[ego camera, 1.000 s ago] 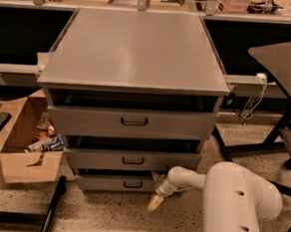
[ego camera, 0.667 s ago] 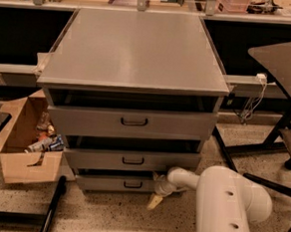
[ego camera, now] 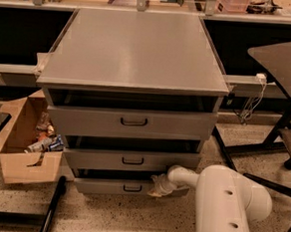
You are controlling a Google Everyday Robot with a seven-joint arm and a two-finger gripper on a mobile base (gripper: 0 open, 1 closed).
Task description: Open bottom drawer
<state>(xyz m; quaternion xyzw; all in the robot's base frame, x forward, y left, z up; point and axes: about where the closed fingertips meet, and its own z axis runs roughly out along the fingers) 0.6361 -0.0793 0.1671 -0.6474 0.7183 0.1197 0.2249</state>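
gripper (ego camera: 156, 186) low at the bottom drawer (ego camera: 105, 186), lowest of three in the grey cabinet (ego camera: 135, 52).
set close against the drawer front, just right of its small dark loop handle (ego camera: 132, 188), at the end of a white arm (ego camera: 219, 198) reaching in from the lower right. the claw stands partly open, cannot tell whether anything is held. open cardboard box (ego camera: 18, 149) on the floor beside the cabinet's left.

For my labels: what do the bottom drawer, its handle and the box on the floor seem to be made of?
The bottom drawer looks like grey painted sheet metal: matte, flat and straight-edged. Its handle is a thin dark loop, probably metal, maybe plastic. The box looks like brown cardboard, flaps open. The gripper is at the drawer front, right of the handle.
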